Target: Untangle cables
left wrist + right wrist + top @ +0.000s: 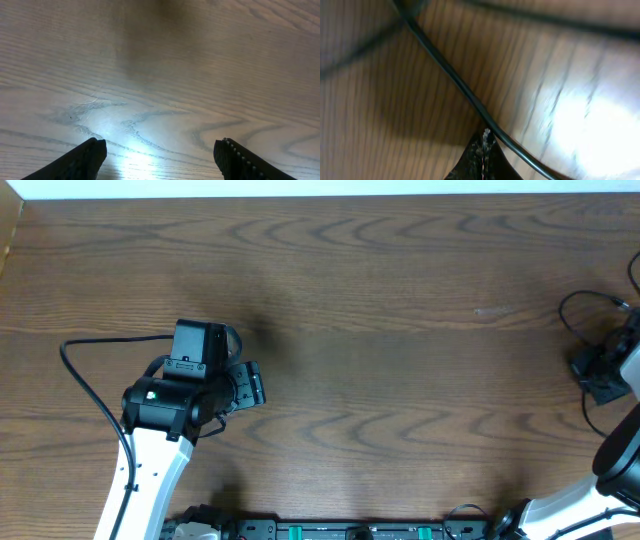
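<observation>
Well, the black cable (455, 82) runs slanting from upper left to lower right and passes just at the tip of my right jaws. These are pressed together, and I cannot tell if they pinch it. From overhead it lies at the far right edge of the worktop (400, 300), well apart from the left jaws, which stand apart. So the right arm (618, 452) is nearer. I can read no writing.
</observation>
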`<state>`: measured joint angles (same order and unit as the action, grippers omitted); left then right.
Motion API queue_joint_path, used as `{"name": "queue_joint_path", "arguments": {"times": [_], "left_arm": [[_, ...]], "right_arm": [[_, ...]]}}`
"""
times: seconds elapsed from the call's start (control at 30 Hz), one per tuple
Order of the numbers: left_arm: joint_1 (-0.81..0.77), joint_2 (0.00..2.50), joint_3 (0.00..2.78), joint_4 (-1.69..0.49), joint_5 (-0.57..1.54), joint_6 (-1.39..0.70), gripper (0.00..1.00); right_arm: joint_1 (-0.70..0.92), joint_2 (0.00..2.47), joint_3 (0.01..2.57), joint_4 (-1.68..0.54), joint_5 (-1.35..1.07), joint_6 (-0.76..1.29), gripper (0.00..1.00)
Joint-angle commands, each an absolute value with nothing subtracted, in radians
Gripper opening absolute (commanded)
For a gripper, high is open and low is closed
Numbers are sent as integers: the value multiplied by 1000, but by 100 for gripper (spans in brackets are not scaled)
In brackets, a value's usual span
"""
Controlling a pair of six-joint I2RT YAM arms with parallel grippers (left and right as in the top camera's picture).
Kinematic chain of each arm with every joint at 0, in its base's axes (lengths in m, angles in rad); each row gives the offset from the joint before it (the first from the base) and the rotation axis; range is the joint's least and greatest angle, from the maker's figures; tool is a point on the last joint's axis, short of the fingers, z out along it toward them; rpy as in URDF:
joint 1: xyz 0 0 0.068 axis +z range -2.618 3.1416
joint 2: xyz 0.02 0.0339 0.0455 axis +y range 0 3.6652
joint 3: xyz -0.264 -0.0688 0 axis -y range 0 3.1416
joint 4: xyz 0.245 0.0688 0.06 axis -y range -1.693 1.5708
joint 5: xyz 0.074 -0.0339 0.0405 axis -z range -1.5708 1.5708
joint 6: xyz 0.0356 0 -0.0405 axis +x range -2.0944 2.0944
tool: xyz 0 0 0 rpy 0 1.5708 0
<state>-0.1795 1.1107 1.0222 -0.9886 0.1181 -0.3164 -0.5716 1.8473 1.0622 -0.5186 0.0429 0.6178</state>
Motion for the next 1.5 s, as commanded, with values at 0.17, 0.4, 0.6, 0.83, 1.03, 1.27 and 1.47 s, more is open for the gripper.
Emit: {"name": "queue_joint_path", "arguments": {"times": [0.17, 0.4, 0.6, 0.83, 1.03, 1.27, 1.47], "left_arm": [[-175, 1110, 1038, -1013, 120, -303, 74], [-175, 1110, 1038, -1013, 119, -303, 74], [-175, 1110, 1038, -1013, 119, -303, 74], [-175, 1110, 1038, -1013, 119, -303, 74], [-175, 1110, 1038, -1013, 119, -303, 74], [-175, 1110, 1038, -1014, 119, -303, 74], [-175, 1110, 1038, -1017, 119, -303, 74]], "right_arm": [[-634, 1870, 1048, -392, 178, 597, 1], [-675, 1870, 1048, -260, 181, 585, 1], [-683, 1871, 1048, -171, 142, 579, 1], [-679, 1870, 1048, -43, -277, 607, 1], [-643, 1870, 1048, -130, -449, 650, 1], [-554, 1871, 1037, -255, -150, 579, 1], [-522, 1871, 1037, -205, 35, 574, 1]]}}
